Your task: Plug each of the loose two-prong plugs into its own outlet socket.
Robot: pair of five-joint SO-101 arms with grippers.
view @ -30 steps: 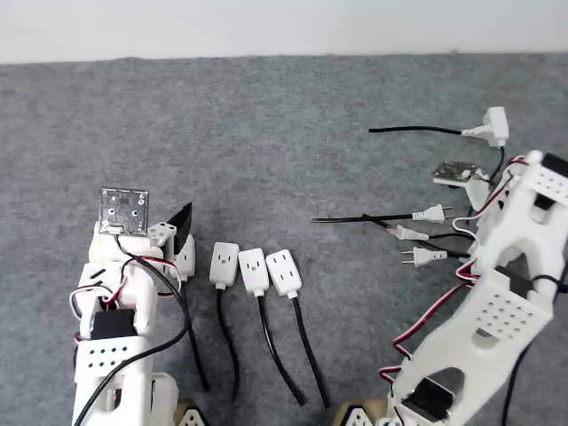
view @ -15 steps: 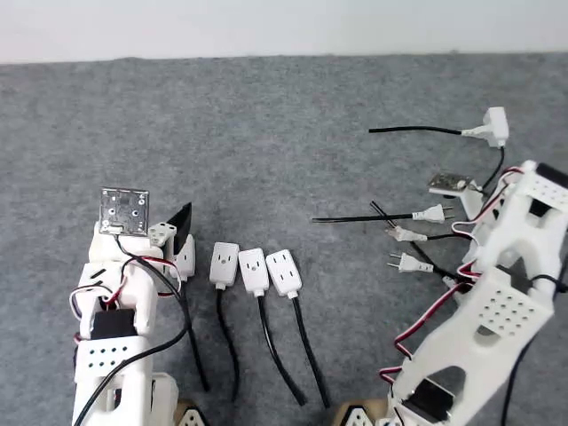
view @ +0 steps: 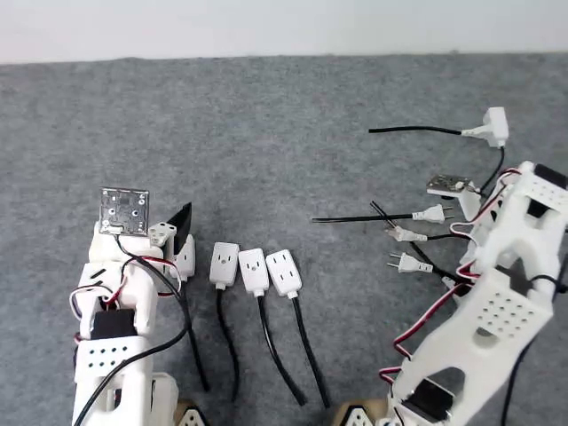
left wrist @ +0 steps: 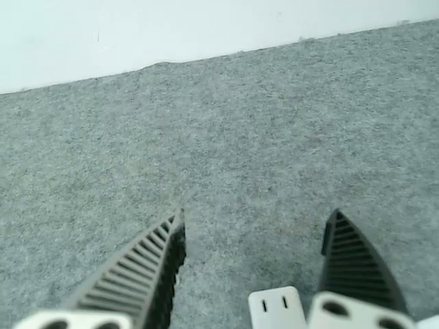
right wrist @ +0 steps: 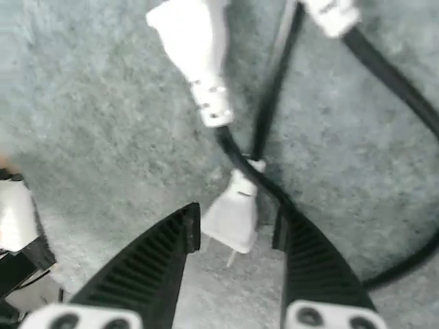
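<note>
Four outlet sockets (view: 254,269) lie in a row near the front edge of the table (view: 284,124), left of its middle. Their black cords (view: 266,346) trail back toward the front edge. The table is covered in grey felt and meets a plain white wall (view: 284,27) along its far edge.

Four two-prong plugs (view: 432,213) lie well apart from the sockets, by the right edge. All four are close together with their black leads crossing, and a fifth plug (view: 491,127), already in a socket, lies nearer the far right corner. A broad stretch of grey felt runs between the sockets and the plugs, and more of it runs from the sockets to the far edge.

The left arm (view: 115,311) stands at the front left corner. The left gripper (left wrist: 250,229) has its jaws spread wide well above the felt. The leftmost socket (left wrist: 274,312) lies just inside its right-hand finger.

The right arm (view: 497,311) leans over the plug cluster at the right edge. The right gripper (right wrist: 236,214) hangs low over the felt with its jaws spread. One small plug (right wrist: 233,223) lies between the fingertips with a gap on each side, and its lead crosses another cord just beyond them.
</note>
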